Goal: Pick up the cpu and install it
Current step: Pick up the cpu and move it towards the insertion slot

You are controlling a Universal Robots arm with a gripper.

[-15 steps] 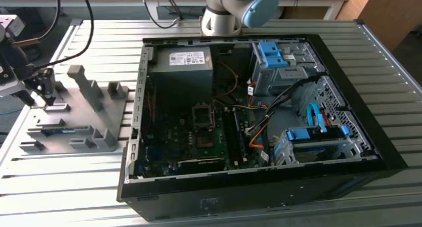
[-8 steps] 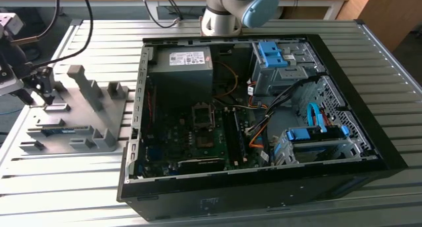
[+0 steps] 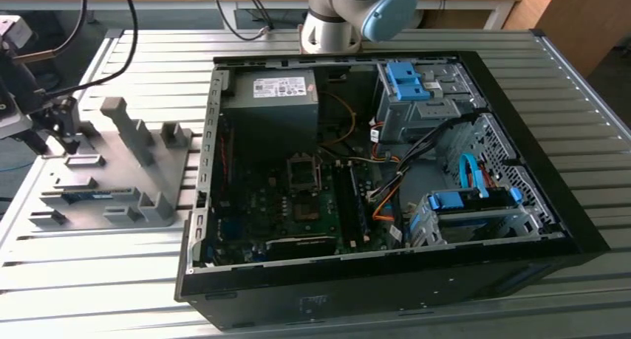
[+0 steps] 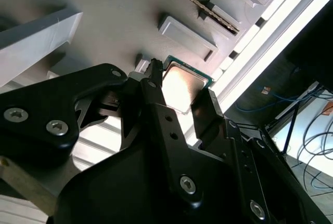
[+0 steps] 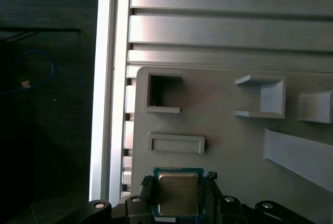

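claw straddles cpu | cpu flat in grey tray on desk, edges exposed for pinching | clamped: yes

Exterior view: high, well back, looking down across the slatted metal surface, the open black computer case and the grey plastic holder tray.
First wrist view: close, straight down on that tray.
Second wrist view: closer, slanting past the black tool.
Shared: both wrist views hold the square silver-topped cpu.
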